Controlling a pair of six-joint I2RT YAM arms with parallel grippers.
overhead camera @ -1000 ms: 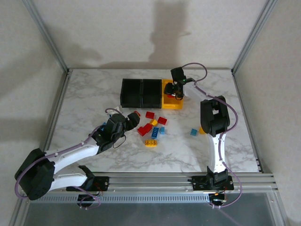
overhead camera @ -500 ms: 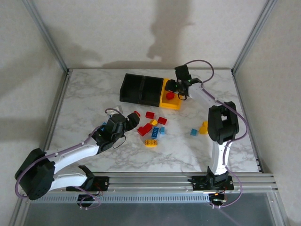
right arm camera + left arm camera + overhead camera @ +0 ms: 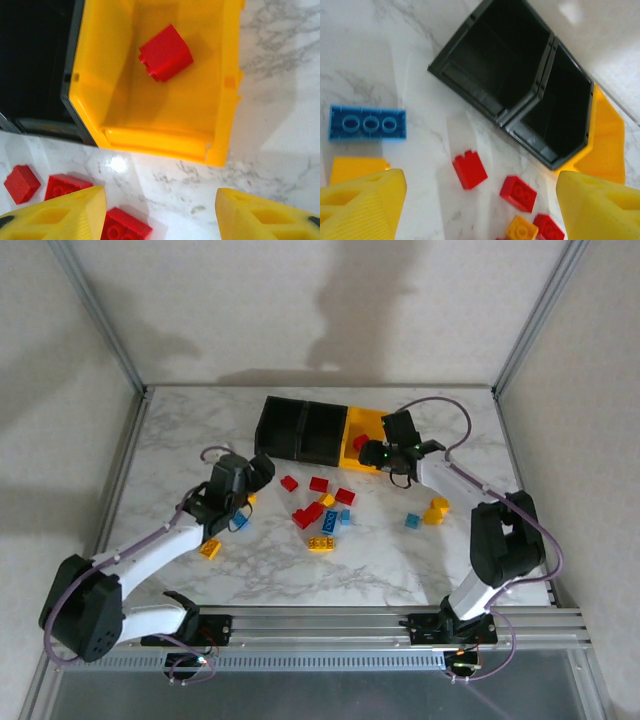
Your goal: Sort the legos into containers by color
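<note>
Three containers stand in a row at the back: two black bins (image 3: 283, 428) (image 3: 323, 432) and a yellow bin (image 3: 372, 422) with one red lego (image 3: 360, 442) (image 3: 166, 52) lying in it. Loose legos lie in front: red ones (image 3: 289, 483) (image 3: 319, 484) (image 3: 344, 496), yellow ones (image 3: 321, 543) (image 3: 436, 511), blue ones (image 3: 331, 518) (image 3: 412, 521). My left gripper (image 3: 250, 472) (image 3: 480, 210) is open and empty above a red lego (image 3: 469, 170), left of the pile. My right gripper (image 3: 385, 455) (image 3: 160, 215) hangs open and empty over the table just in front of the yellow bin (image 3: 220, 95).
A blue lego (image 3: 240, 522) (image 3: 367, 123) and a yellow one (image 3: 210, 549) (image 3: 357, 167) lie under the left forearm. Metal frame posts stand at the table's back corners. Bare marble lies at the far left and the right.
The left gripper has drawn back to the left, away from the red lego. The right gripper has pulled back from over the yellow bin to its near side.
</note>
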